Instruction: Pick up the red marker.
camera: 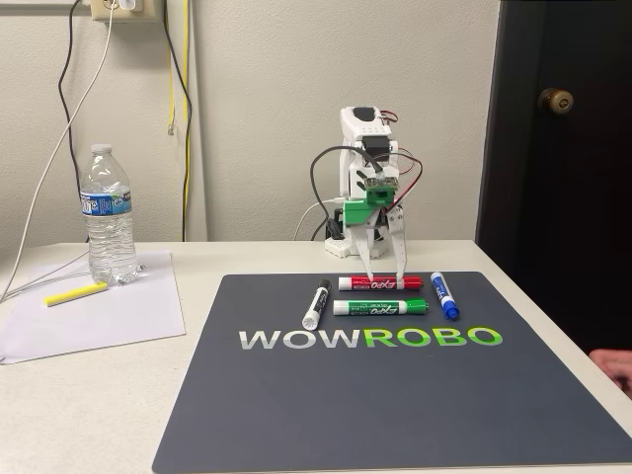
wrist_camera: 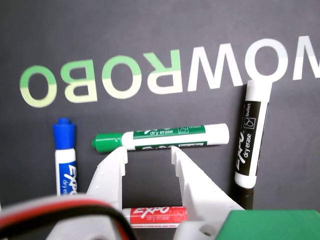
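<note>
1. Green marker (camera: 380,307) and black marker (camera: 316,304): lying nearer the mat (camera: 296,415)'s front edge; left alone.
2. Red marker (camera: 380,282): lying toward the mat's far edge, long axis parallel to that edge.
3. Gripper (camera: 387,276): fingers spread, tips down over the barrel (wrist_camera: 155,216), spaced along its length; likely not yet ready for closing.
4. Blue marker (camera: 444,294): just beside, at right in the fixed view.

You get even, soft indoor light in the fixed view — bright on the wall, with only faint shadows under the markers on the dark mat (camera: 395,395). The door (camera: 553,148) at right sits nearly black. In the wrist view the mat lettering is sharp, while the hand (wrist_camera: 148,152) and the cable (wrist_camera: 60,210) at the bottom edge blur.
</note>
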